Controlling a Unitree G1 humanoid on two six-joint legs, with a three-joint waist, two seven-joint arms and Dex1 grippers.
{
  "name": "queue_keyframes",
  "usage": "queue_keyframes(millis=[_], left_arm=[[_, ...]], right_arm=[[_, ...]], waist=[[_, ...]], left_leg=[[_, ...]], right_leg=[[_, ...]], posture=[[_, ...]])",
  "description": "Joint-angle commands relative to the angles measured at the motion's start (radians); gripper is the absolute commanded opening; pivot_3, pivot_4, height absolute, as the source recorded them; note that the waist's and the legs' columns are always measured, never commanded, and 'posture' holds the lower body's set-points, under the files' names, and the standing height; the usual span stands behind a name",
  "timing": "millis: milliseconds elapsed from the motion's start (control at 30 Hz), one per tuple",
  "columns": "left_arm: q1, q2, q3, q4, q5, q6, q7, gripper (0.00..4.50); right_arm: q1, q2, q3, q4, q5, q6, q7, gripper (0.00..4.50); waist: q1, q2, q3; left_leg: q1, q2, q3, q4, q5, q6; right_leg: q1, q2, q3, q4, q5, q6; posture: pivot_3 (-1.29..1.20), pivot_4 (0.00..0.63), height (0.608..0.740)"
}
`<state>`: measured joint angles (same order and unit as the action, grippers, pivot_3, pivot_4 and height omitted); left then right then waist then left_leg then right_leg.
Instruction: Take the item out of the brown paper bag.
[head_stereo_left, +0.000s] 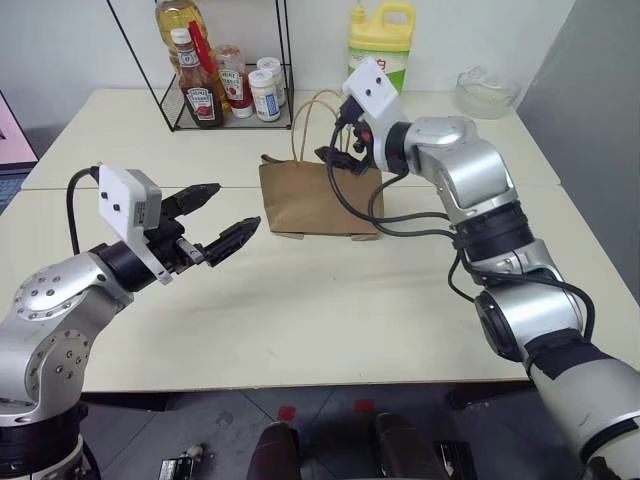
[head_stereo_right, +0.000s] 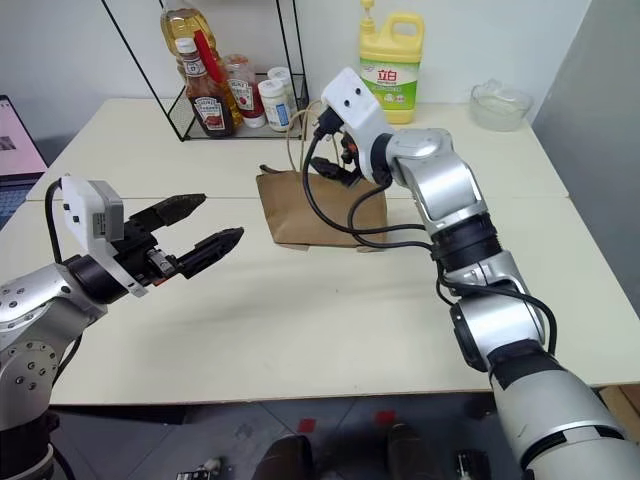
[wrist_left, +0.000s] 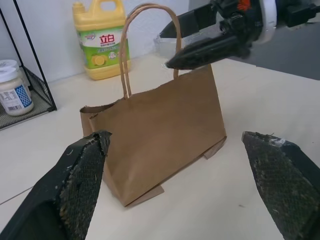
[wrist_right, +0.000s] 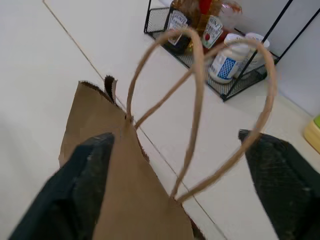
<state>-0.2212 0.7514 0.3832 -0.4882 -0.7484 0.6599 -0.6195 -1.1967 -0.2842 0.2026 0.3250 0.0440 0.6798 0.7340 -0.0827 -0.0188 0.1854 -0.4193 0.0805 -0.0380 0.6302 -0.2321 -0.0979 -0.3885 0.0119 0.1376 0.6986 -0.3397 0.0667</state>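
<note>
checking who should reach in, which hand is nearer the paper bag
Right. The right hand hangs open just above the brown paper bag, by its handles. The left hand is open too, off to the bag's left over the table.

A plain tan-brown bag (head_stereo_left: 318, 198) with paler tan loop handles (wrist_right: 200, 100) is seen on a cream table (head_stereo_left: 330, 310). Black fingers (wrist_left: 80, 180) are found on both silver-grey arms, with white camera boxes on the wrists. A yellow jug (head_stereo_left: 381, 40) with a green-and-white label is parked at the back. Sauce bottles (head_stereo_left: 203, 95) and white jars (head_stereo_left: 265, 92) are kept in a black wire rack (head_stereo_left: 225, 60).
</note>
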Motion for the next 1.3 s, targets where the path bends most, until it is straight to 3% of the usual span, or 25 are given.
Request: queue_keyframes(millis=[33,333,500,667,833,967,1133,1300], left_arm=[[-0.022,0.014,-0.002,-0.009,-0.007,0.017,0.015,4.5],[-0.085,0.013,-0.053,0.041,0.007,0.02,-0.005,4.5],[-0.225,0.021,-0.13,0.175,0.09,-0.03,-0.038,3.31],[-0.46,-0.001,-0.259,0.408,0.247,-0.127,-0.071,1.66],[-0.68,-0.046,-0.371,0.735,0.396,-0.297,-0.169,0.04],[-0.858,-0.097,-0.422,1.058,0.514,-0.478,-0.213,0.01],[-1.109,-0.177,-0.492,1.553,0.714,-0.714,-0.072,0.01],[-1.184,-0.239,-0.516,1.752,0.816,-0.814,-0.018,0.01]], right_arm=[[0.069,-0.079,-0.011,-0.242,0.058,0.104,0.071,4.47],[0.293,-0.252,-0.141,-0.741,0.286,0.416,0.114,4.47],[0.473,-0.306,-0.296,-0.971,0.398,0.513,0.069,4.5],[0.675,-0.127,-0.449,-1.221,0.437,0.604,-0.142,4.5],[0.836,-0.089,-0.477,-1.37,0.525,0.638,-0.211,4.5],[0.886,-0.149,-0.535,-1.372,0.687,0.624,-0.26,4.5],[0.916,-0.245,-0.638,-1.372,0.873,0.597,-0.378,4.5],[0.929,-0.29,-0.642,-1.372,1.015,0.568,-0.52,4.5]], waist=[[0.002,0.0,0.0],[0.002,0.0,0.0],[0.023,0.0,0.0],[0.032,-0.001,-0.001],[0.045,-0.001,-0.001],[0.049,-0.001,-0.001],[0.051,-0.001,-0.001],[0.049,-0.001,-0.001]], left_leg=[[0.0,0.0,0.0,0.0,0.0,0.0],[-0.001,0.0,-0.004,0.001,-0.001,0.002],[-0.002,0.0,-0.009,0.002,-0.001,0.002],[-0.002,0.0,-0.014,0.002,0.001,0.001],[-0.003,-0.001,-0.014,0.002,0.003,-0.004],[-0.003,-0.001,-0.014,0.002,0.003,-0.002],[-0.006,-0.002,-0.015,0.003,0.003,-0.001],[-0.006,-0.002,-0.016,0.002,0.003,-0.001]], right_leg=[[0.0,0.0,0.0,0.0,0.0,0.0],[0.001,0.0,-0.004,0.0,0.0,0.0],[0.004,0.0,-0.009,-0.001,-0.001,-0.001],[0.005,0.002,-0.012,-0.001,-0.001,-0.001],[0.004,0.001,-0.012,-0.001,-0.001,-0.001],[0.004,0.002,-0.013,0.0,-0.001,-0.001],[0.004,0.002,-0.013,-0.001,-0.001,-0.001],[0.004,0.002,-0.013,-0.001,-0.001,-0.001]], posture=[[0.0,0.15,0.74],[0.0,0.15,0.74],[0.0,0.15,0.74],[0.0,0.15,0.74],[0.0,0.15,0.74],[0.0,0.15,0.74],[0.0,0.15,0.74],[0.0,0.15,0.74]])
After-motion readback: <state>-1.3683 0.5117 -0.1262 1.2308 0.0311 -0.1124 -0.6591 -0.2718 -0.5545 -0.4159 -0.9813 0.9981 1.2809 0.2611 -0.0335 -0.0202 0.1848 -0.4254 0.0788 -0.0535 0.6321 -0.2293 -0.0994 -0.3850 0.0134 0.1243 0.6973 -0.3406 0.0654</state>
